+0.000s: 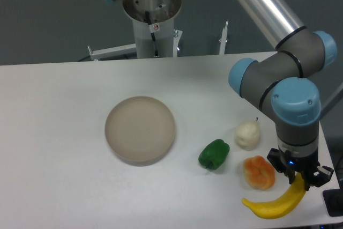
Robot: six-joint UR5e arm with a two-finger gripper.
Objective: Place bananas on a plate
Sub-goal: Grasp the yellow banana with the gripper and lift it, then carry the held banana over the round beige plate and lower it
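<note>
Pincer (300,182) grips banana (274,204) by the worktop's (53,132) near right edge; plate (140,129) stands well apart, mid-worktop.

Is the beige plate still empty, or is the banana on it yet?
Empty. The round beige-tan plate shows only bare surface. The curved yellow banana is held above the table's near right edge, with the two-finger gripper at its upper end.

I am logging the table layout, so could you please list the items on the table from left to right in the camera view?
plate → green pepper → white garlic-like item → orange fruit. The banana overlaps the fruit's span, so I leave it unplaced.
</note>
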